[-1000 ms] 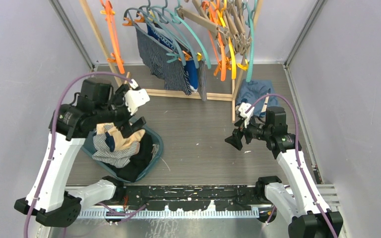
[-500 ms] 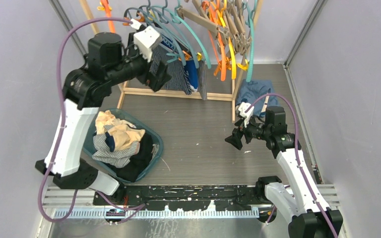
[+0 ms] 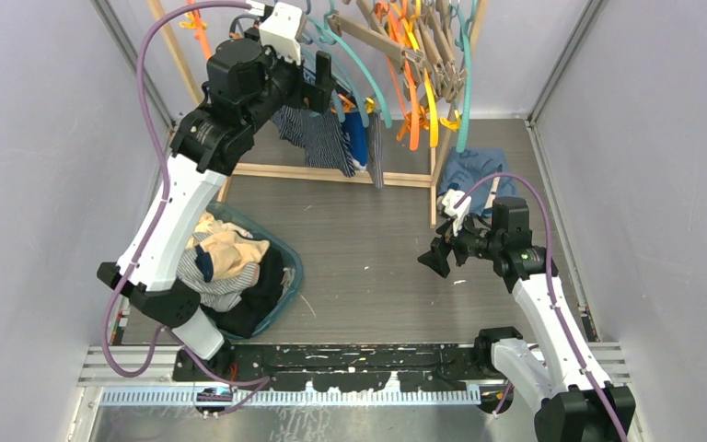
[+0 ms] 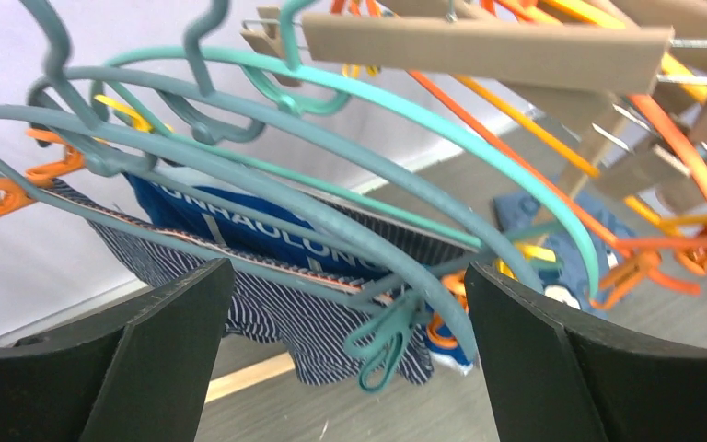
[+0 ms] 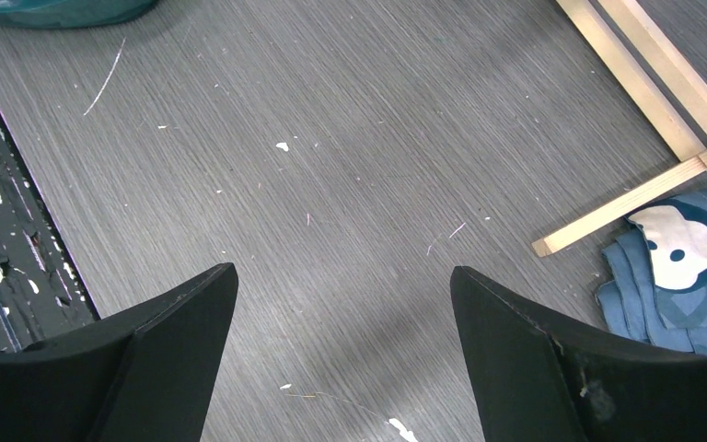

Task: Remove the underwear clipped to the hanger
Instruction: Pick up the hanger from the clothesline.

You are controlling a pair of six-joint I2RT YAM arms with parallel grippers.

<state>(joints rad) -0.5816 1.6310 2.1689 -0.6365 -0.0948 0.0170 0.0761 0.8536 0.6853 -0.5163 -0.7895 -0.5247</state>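
Navy striped underwear hangs clipped ahead of my spread left claw, aligned for unclipping; right claw spread, idle.

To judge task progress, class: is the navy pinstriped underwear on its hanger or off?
On. The pinstriped underwear hangs clipped under the grey-green hanger; the open left gripper holds nothing.

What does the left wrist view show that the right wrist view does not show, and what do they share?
Left wrist only: teal hangers, the navy pinstriped underwear clipped below them, a bright blue garment behind it. Right wrist only: the black base rail and a corner of the teal basket. Both: the grey table, the blue printed garment lying on it, and open jaws, on the left end effector and the right end effector.
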